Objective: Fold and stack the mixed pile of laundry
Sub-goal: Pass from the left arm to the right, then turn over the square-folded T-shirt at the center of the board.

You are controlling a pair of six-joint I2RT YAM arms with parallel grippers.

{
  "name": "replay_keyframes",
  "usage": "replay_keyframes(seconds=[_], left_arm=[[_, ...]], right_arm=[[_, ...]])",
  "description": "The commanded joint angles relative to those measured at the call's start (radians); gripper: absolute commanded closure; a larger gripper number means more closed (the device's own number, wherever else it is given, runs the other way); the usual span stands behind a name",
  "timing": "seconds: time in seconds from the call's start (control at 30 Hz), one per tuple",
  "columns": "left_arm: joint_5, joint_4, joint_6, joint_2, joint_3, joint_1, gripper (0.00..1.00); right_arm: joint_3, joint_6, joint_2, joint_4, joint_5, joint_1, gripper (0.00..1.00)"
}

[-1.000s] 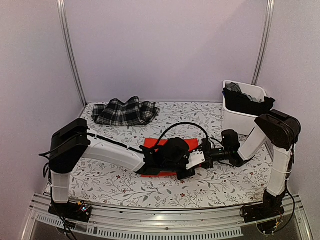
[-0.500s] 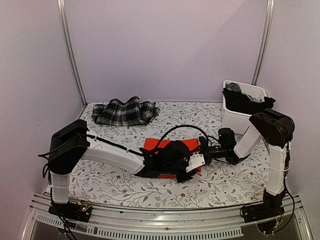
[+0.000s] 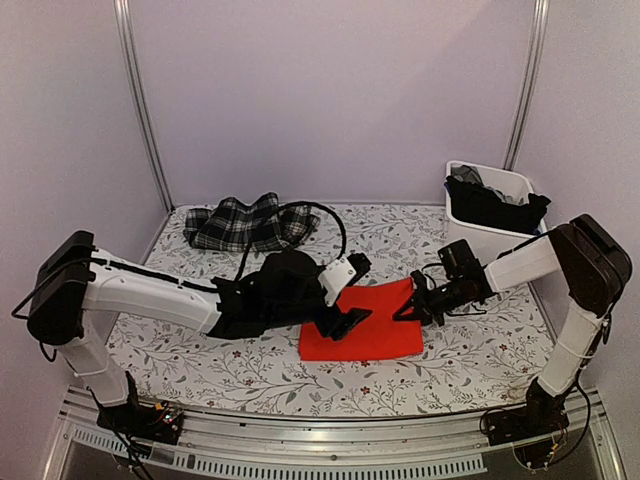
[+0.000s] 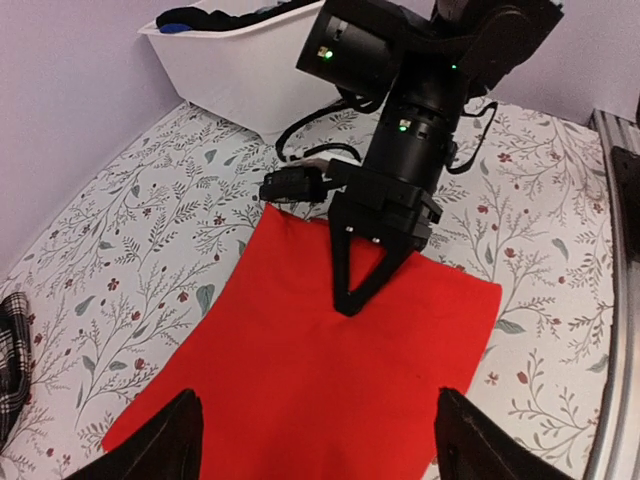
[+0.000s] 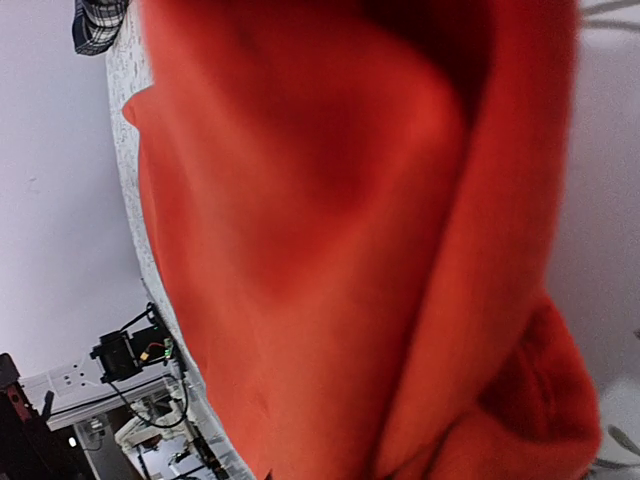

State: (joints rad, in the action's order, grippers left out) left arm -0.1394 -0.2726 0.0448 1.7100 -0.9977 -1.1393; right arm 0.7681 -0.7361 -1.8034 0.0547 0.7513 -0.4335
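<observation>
Red cloth (image 3: 362,325) lies flat on the middle of the table (image 3: 200,352) as a rough rectangle. The plaid garment (image 3: 248,224) sits heaped at the far left, and dark garments (image 3: 495,205) fill the bin (image 3: 468,242) at the far right.

The left gripper (image 3: 352,293) hangs just above the cloth's left part with its jaws wide and nothing in them. The right gripper (image 3: 408,308) is closed to a point on the cloth near its right edge. Its wrist view is filled with bunched red fabric, so it seems to pinch a small fold.

That single pinch is the weak spot. With nothing pinning the other side, a pull is likely to drag the whole cloth across the table rather than turn it over. Carrying one spot on the edge would also leave the fold skewed. The bite looks shallow, so thin fabric could slip out partway. If the cloth is already doubled, the jaws may hold only the top layer and peel it open. The two grippers are also near each other, so a sweep leftward risks snagging the left gripper's open fingers or knocking the arms together.
</observation>
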Motion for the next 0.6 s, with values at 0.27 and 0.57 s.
replay_keyframes(seconds=[0.27, 0.57], left_arm=[[-0.032, -0.124, -0.082, -0.115, 0.149, 0.019, 0.18], [-0.008, -0.127, -0.069, -0.131, 0.164, 0.034, 0.17]], right_arm=[[0.148, 0.438, 0.313, -0.771, -0.455, 0.146, 1.00], [0.334, 0.498, 0.361, -1.037, -0.702, 0.217, 1.00]])
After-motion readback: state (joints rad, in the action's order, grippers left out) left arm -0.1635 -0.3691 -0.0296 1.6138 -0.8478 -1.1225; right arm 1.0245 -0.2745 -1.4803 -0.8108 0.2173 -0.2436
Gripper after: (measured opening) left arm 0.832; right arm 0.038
